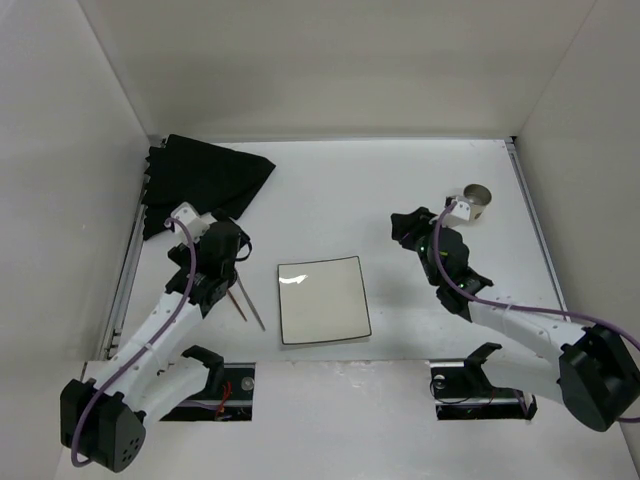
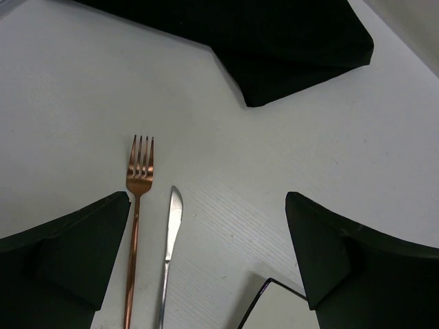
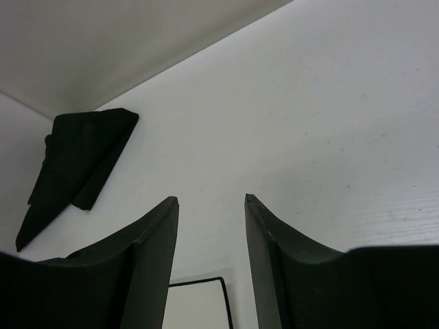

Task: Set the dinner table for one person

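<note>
1. The table [image 1: 330, 190] underlies everything, from the near edge by the arm bases to the far wall. I judge its long axis to run left to right, with the long edges near and far. It has no end that points anywhere.
2. The plate [image 1: 322, 300] lies flat by the middle of the near edge, roughly square to it.
3. The fork [image 2: 139, 175] and knife [image 2: 173, 226] lie just left of the plate, side by side and close together. Their tips aim at the far edge, leaning toward the far left corner.
4. Your left gripper [image 2: 207, 202] hangs over them, fingers spread wide and empty. If you come down at that width you may catch both pieces, or skid one into the plate. Both are thin and flat on the table, so a pinch may slip.
5. Your right gripper [image 3: 210, 199] is parted and grasps nothing. It sits near the cup [image 1: 478, 200] at the far right corner. A careless swing could tip the cup or shove it against the right edge.
6. The cloth [image 1: 200, 178] lies bunched in the far left corner. It is limp and may drag or unfold when pulled.
</note>
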Controlling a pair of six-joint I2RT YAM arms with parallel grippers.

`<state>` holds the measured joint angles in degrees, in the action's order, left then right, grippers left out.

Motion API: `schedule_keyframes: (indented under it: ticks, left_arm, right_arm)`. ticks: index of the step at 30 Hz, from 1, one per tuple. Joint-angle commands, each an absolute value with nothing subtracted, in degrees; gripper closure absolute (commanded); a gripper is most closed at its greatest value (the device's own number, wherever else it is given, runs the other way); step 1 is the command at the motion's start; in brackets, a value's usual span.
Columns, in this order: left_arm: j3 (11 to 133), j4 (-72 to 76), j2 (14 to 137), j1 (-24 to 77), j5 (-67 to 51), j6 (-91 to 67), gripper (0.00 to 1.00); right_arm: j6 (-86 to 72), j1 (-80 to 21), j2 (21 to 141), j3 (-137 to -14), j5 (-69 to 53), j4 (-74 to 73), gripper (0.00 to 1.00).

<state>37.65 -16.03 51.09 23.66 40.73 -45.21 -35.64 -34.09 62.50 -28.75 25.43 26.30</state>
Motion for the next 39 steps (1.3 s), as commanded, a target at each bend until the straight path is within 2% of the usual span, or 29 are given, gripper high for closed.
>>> schedule_keyframes:
  ticks: [1,8,14,15,16,17,18,19,20,22,26,28,39]
  left_arm:
    - [39.73,-14.24,50.97,23.86,41.22,-44.03,0.00]
    - [40.69,-5.46,56.85,24.39,41.22,-42.10,0.00]
    - [44.73,5.15,68.80,23.42,39.91,-42.10,0.00]
    - [44.91,9.45,70.99,22.99,38.51,-41.40,0.05]
    - [45.35,12.54,72.84,22.72,36.76,-40.44,0.21]
    - [46.74,14.92,75.56,21.85,35.00,-40.08,0.53]
    - [48.15,15.12,77.24,21.32,34.20,-40.17,0.66]
    - [50.95,14.60,79.78,21.14,34.10,-40.34,0.72]
    - [53.93,13.63,82.24,21.14,34.45,-39.99,0.73]
    - [59.39,11.79,86.90,20.61,36.03,-39.55,0.69]
    - [71.68,6.34,97.44,17.71,36.39,-38.59,0.39]
    - [78.63,3.36,103.59,16.83,36.12,-36.31,0.31]
    - [99.74,-5.70,125.23,15.60,36.04,-34.63,0.31]
  right_arm:
    - [-34.89,-33.79,62.84,-29.62,24.96,29.71,0.51]
    - [-34.81,-33.88,63.28,-29.97,24.87,29.53,0.51]
    - [-34.72,-33.88,63.28,-29.88,24.87,29.45,0.51]
    - [-34.72,-33.88,63.02,-29.88,24.87,29.44,0.51]
    - [-34.72,-33.88,62.84,-29.88,24.87,29.44,0.51]
    - [-34.63,-33.88,62.75,-29.71,24.87,29.70,0.51]
    - [-34.63,-33.88,62.75,-29.62,24.87,29.79,0.51]
    - [-34.63,-33.88,62.84,-29.62,24.87,29.71,0.51]
    - [-34.63,-33.88,62.93,-29.79,24.79,29.53,0.51]
    - [-34.63,-33.88,62.76,-29.79,24.79,29.36,0.51]
    - [-34.63,-33.88,63.28,-29.71,24.26,29.79,0.51]
    - [-34.63,-33.88,63.72,-29.88,23.65,29.71,0.51]
    - [-34.72,-33.18,66.44,-30.67,22.85,29.18,0.50]
